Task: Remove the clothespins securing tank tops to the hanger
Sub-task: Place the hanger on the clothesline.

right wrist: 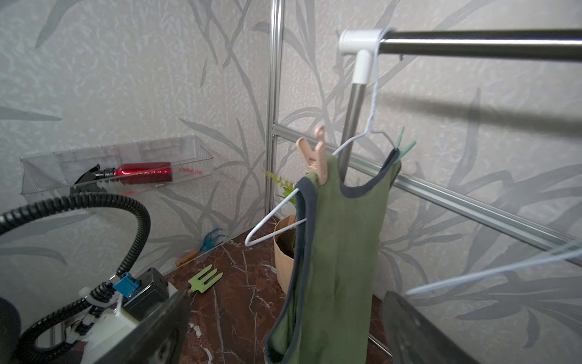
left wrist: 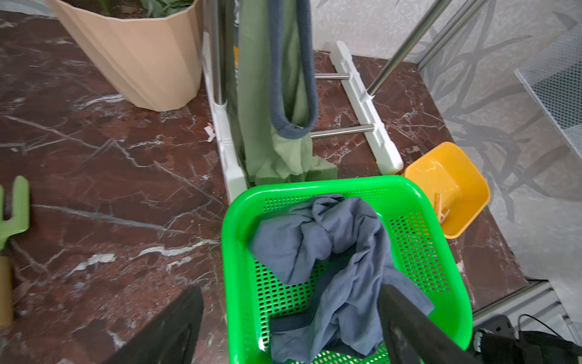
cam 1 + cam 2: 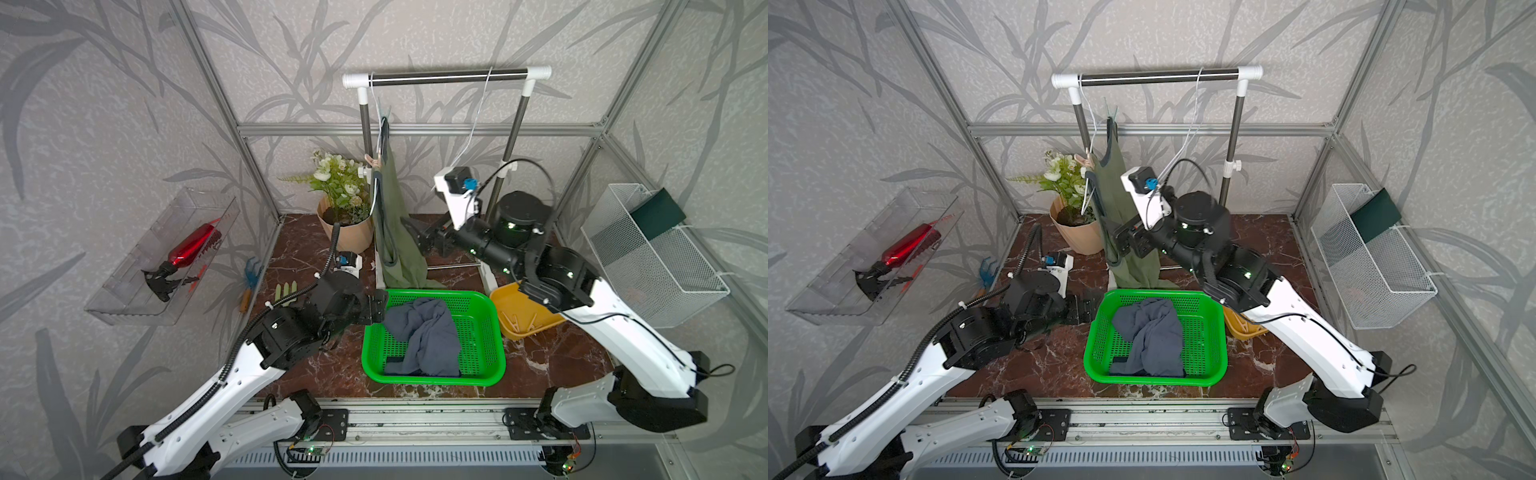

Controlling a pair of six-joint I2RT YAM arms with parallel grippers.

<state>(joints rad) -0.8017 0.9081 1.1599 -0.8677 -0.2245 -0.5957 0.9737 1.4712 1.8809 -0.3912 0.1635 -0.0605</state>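
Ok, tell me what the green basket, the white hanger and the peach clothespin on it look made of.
Green basket: glossy moulded plastic, shiny with a grid of holes.
White hanger: thin bent wire, likely coated metal, smooth.
Peach clothespin: probably matte plastic, given its even colour and rounded edges; wood is possible.

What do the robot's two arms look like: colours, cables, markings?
Both arms have white shell links with black joint housings and black fingers. The left arm carries a ribbed black conduit; the right arm a thin black cable and green joint lights. Each wrist has a white camera block with a blue connector.
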